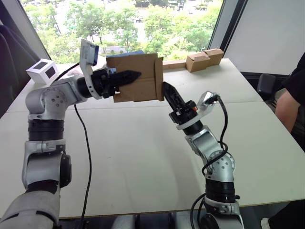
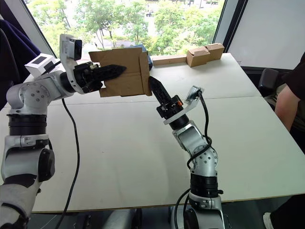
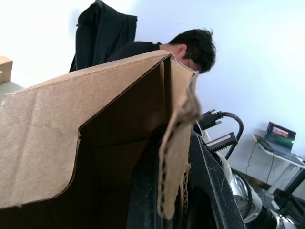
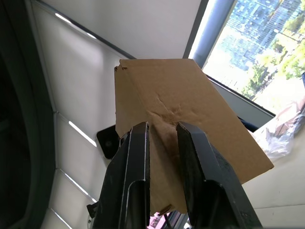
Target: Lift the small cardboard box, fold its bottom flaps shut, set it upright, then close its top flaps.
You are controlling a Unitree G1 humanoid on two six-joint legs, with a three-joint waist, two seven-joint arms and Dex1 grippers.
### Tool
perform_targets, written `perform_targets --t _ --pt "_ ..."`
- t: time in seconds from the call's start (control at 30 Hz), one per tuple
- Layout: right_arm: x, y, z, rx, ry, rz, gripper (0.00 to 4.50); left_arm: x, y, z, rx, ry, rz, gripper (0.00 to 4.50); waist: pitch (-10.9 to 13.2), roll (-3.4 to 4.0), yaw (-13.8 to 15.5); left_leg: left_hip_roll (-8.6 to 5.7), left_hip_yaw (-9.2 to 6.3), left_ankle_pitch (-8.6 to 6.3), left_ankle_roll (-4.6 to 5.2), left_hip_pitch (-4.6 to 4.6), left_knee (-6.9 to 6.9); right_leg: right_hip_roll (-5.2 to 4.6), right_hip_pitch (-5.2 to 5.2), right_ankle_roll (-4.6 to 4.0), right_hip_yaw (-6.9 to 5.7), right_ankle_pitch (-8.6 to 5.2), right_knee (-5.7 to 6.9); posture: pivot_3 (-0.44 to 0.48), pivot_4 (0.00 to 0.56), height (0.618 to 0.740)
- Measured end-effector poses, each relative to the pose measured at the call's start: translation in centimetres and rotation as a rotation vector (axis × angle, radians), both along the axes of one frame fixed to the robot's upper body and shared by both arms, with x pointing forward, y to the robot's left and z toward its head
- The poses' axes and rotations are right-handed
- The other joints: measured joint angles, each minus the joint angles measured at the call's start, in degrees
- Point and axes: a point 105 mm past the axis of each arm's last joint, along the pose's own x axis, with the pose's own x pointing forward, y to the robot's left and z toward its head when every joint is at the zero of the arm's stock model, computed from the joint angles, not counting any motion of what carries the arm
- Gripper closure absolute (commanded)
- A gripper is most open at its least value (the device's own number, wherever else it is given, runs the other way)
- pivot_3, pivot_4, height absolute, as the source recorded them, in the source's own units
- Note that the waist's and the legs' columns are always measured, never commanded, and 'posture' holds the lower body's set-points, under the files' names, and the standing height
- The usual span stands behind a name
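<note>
Plain brown corrugated cardboard box (image 1: pixel 136 77) held aloft above the white tabletop (image 1: pixel 143 157).
Left gripper (image 1: pixel 125 77) is clamped on a box wall; right gripper (image 1: pixel 167 90), fingers slightly parted, touches its lower corner.

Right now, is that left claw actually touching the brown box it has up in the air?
Touching. In the left eye view the left gripper lies across the small cardboard box, holding it clear of the table.
</note>
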Motion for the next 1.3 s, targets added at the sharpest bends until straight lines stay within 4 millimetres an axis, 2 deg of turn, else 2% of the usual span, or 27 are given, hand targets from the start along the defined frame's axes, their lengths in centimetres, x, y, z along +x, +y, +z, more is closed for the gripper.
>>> perform_targets --t 0.23,0.5,1.03,1.3 --pt "-0.2 -0.3 -0.9 -0.056 -0.002 0.002 3.6 0.0 0.0 0.0 0.001 0.001 0.003 4.5 0.0 0.0 0.0 0.0 0.0 0.0 0.0 0.0 0.0 0.0 0.0 0.0 0.0 0.0 0.0 0.0 0.15 0.74" --pt "0.5 -0.1 -1.6 -0.161 -0.014 -0.079 3.6 0.1 0.0 0.0 0.001 0.002 0.005 4.5 0.0 0.0 -0.01 0.0 0.0 0.0 0.0 0.0 0.0 0.01 0.0 0.0 0.0 0.0 0.0 0.0 0.15 0.74" --pt "1.0 -0.8 -1.2 -0.126 -0.006 -0.121 3.6 0.1 0.1 -0.4 0.001 0.012 0.009 4.5 0.0 0.0 0.0 0.0 0.0 0.0 0.0 0.0 0.0 0.0 0.0 0.0 0.0 0.0 0.0 0.0 0.15 0.74" --pt "0.4 0.3 -1.2 -0.14 -0.022 -0.057 3.6 0.1 0.1 -0.5 0.002 0.015 0.01 4.5 0.0 0.0 0.04 0.0 0.0 0.0 0.0 0.0 0.0 0.0 0.0 0.0 0.0 0.0 0.0 0.0 0.15 0.74"
